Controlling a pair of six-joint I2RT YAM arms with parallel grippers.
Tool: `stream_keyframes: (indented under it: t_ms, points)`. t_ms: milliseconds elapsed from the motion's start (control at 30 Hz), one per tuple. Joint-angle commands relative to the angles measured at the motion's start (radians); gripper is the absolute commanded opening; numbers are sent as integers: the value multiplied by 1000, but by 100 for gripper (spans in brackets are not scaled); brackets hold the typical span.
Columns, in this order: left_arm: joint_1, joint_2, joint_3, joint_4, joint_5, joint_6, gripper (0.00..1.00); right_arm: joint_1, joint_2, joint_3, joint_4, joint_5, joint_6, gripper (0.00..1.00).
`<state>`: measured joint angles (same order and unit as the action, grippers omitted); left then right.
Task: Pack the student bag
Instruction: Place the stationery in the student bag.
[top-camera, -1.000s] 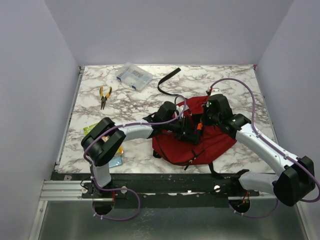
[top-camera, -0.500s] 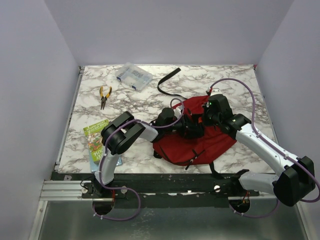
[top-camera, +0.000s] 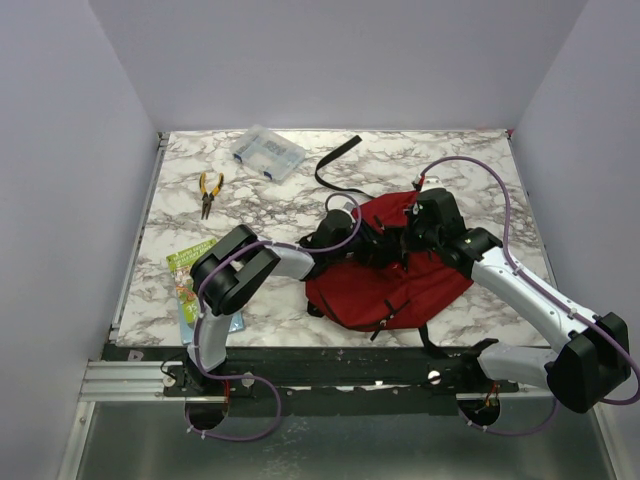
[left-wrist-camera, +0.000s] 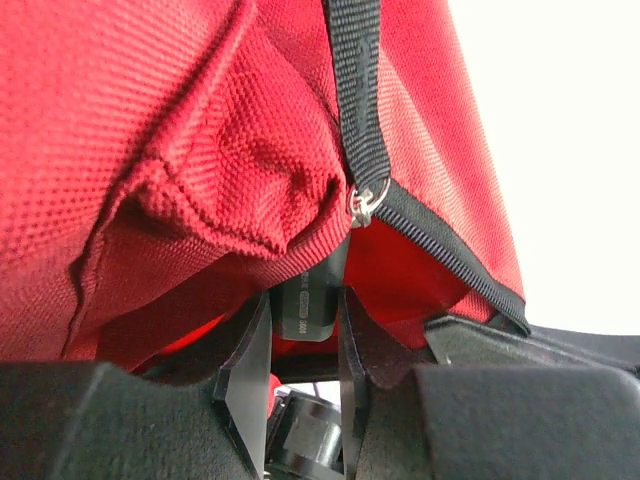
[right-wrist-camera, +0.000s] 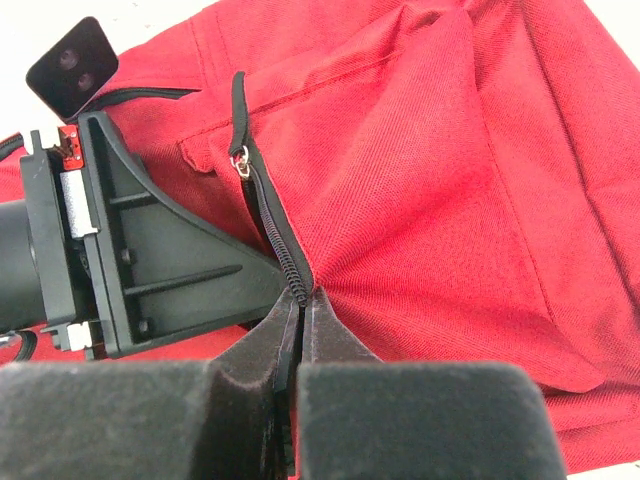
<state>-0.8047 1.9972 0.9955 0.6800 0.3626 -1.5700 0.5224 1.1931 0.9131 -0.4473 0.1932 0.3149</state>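
Student bag (top-camera: 400, 290) lay toward the bench's (top-camera: 270, 200) near edge, right of middle. Its fabric sagged and folded, so we judged it soft and light, best held by the stiffer zip (right-wrist-camera: 268, 225) edge. Our right gripper (right-wrist-camera: 300, 312) was pinched on that edge. Our left gripper (left-wrist-camera: 305, 300) clasped a dark item (left-wrist-camera: 310, 290) we could not name, at the opening.
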Motion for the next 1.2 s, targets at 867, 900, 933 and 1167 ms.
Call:
stream_keyframes:
  t_ms: [867,900,933,1167]
  points:
    - [-24,-243,-88,-185,-212,244,53,7,-18,1,44,-10,6,1]
    - [-24,-258,-116,-185,-218,260,53,7,-19,1,44,-9,5,1]
    - [-26,-280,-137,-185,-224,278,52,7,-20,2,44,-9,4,1]
    - [-41,-308,-145,-323,-310,419,51,7,-18,2,48,-17,5,1]
